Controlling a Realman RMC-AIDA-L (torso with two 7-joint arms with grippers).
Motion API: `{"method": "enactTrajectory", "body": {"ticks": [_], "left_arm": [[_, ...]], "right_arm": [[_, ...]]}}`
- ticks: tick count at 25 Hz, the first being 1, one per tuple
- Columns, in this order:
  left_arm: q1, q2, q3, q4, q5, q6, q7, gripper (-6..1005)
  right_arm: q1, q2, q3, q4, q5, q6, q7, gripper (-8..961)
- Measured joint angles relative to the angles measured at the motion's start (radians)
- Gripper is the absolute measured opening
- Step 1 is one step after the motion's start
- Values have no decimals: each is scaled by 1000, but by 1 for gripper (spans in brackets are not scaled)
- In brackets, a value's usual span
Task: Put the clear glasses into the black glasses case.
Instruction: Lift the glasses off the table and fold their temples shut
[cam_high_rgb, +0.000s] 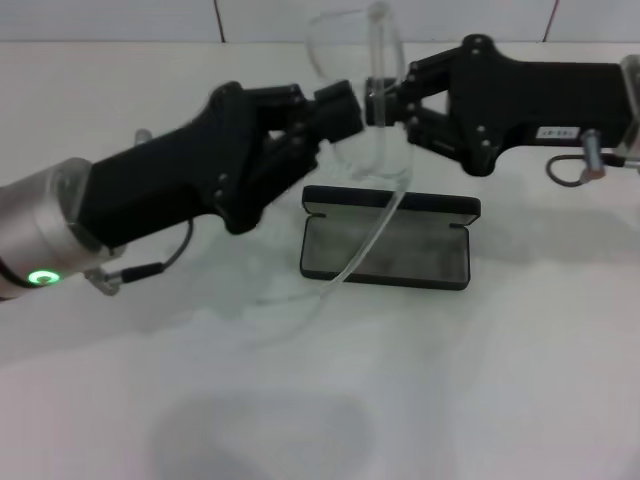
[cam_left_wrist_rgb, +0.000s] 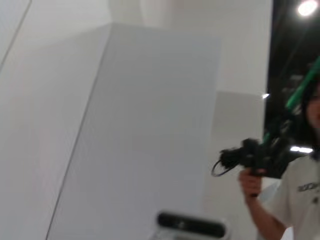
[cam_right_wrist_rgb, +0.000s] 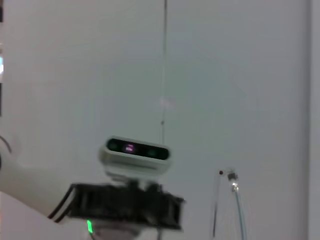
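Both pincers, left pincer (cam_high_rgb: 335, 112) and right pincer (cam_high_rgb: 392, 100), clamped on clear glasses (cam_high_rgb: 352, 60), above open black glasses case (cam_high_rgb: 388, 250)

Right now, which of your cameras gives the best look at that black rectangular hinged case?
The head view. It shows the black rectangular hinged glasses case lying open on the table, grey lining up, beneath the clear plastic glasses that both grippers hold. Neither wrist view shows the case; both point away from the table.
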Motion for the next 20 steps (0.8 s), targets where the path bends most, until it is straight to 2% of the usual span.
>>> {"method": "enactTrajectory", "body": {"ticks": [8, 14, 17, 20], "left_arm": [[18, 38, -137, -9, 2, 56, -13, 95], [44, 62, -178, -43, 19, 31, -9, 84], [41, 63, -178, -60, 67, 22, -1, 79], [34, 56, -177, -60, 146, 14, 20, 73]], "right_arm": [[-53, -2, 123, 5, 13, -59, -25, 86], [-75, -15, 252, 88, 141, -189, -76, 86], [-75, -18, 321, 110, 194, -270, -77, 86], [-76, -18, 359, 117, 238, -294, -77, 85]]}}
